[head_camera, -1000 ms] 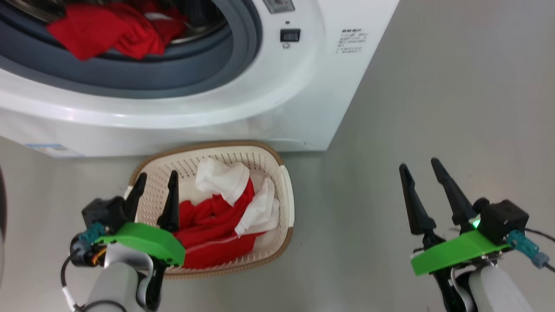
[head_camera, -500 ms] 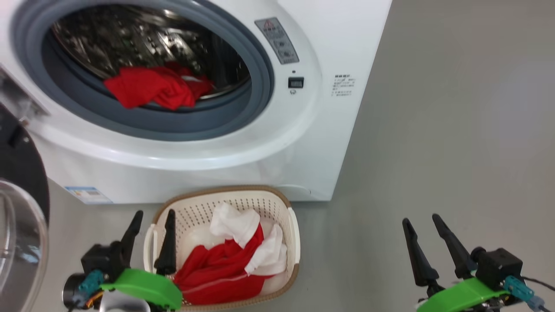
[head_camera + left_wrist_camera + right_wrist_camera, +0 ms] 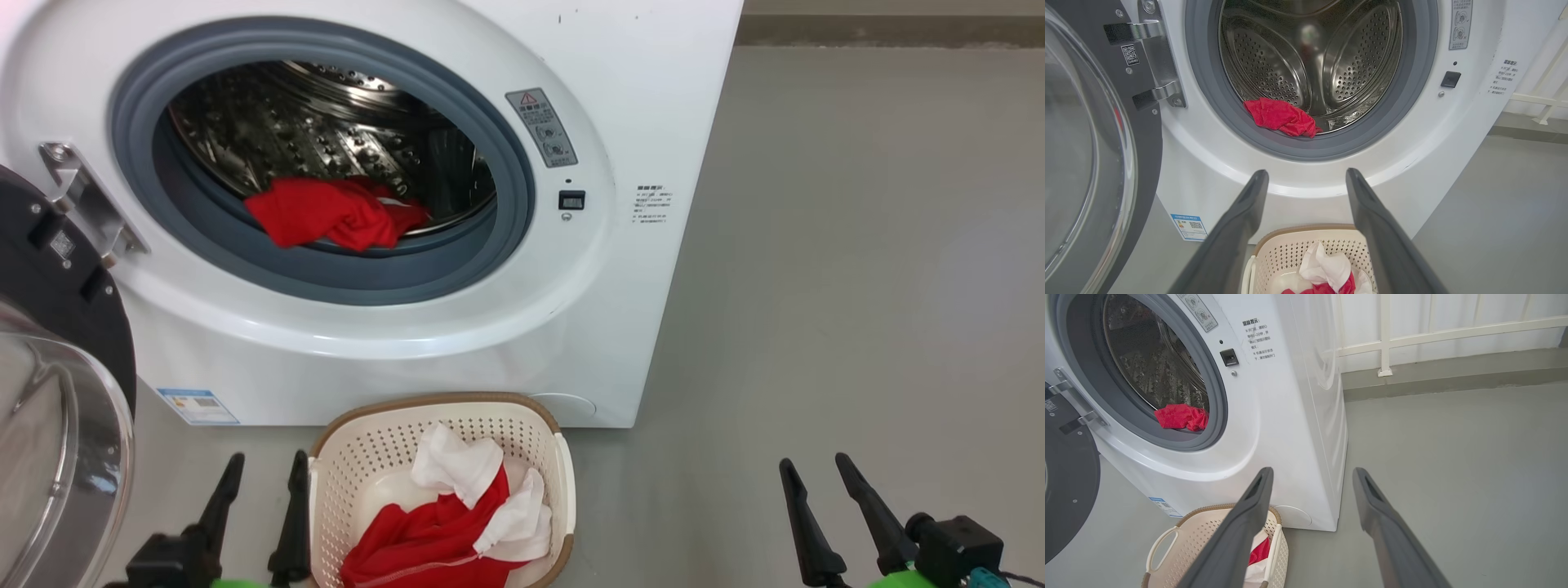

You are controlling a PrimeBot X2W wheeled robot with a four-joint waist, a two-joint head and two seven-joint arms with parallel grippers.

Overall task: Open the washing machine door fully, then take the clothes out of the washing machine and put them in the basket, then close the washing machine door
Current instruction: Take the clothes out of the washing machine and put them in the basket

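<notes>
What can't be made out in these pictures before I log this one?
- washing machine door: head view, cut off by the left edge, so its full swing is unclear.
- basket: head view, near end cut by the bottom edge; its floor hidden under clothes.
- drum: head view, its bottom partly covered by the red garment and grey ring.
- printed notice: head view, too small to read.

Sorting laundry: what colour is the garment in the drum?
The garment is red; clearest in left wrist view.
</notes>
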